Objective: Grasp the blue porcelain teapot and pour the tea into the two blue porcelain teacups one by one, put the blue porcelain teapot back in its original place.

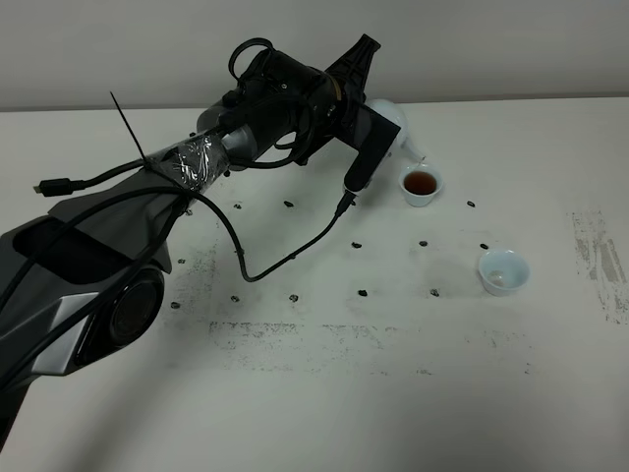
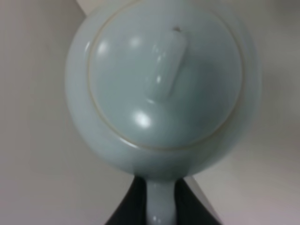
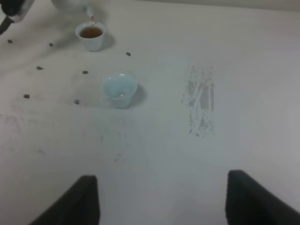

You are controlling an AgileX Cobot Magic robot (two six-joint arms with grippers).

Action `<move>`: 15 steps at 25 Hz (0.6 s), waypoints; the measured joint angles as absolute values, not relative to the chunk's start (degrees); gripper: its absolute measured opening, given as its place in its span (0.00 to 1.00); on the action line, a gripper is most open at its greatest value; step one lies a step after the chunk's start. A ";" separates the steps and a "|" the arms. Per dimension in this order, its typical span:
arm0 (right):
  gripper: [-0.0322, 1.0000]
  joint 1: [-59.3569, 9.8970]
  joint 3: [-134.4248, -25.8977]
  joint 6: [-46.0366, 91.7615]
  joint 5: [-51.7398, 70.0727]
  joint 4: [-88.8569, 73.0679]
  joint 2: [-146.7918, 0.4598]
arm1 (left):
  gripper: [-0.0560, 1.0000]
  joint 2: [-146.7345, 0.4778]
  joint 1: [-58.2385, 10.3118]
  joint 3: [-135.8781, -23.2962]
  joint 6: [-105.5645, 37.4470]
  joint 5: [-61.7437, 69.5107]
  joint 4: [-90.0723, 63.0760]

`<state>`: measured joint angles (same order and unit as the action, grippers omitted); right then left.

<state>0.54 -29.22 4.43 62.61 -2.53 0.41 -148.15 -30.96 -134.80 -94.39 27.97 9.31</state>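
Blue porcelain: one teapot [image 2: 161,89] clamped in left gripper [image 2: 159,208]; two teacups [image 1: 421,185] [image 1: 503,271]; right gripper [image 3: 161,197] wide, empty

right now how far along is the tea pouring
Done: the left gripper has the blue porcelain teapot by its handle, and the far teacup holds brown tea. In hand: the spout sits over that cup. Left: the near teacup looks empty, then the teapot goes back.
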 joint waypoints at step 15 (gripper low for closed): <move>0.60 0.54 -29.22 4.43 62.61 -2.58 0.41 | 0.09 -142.95 -30.71 -135.06 -41.71 48.95 9.56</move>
<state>0.54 -29.22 4.43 62.61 -2.58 0.41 -142.95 -30.71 -135.06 -41.71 48.95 9.56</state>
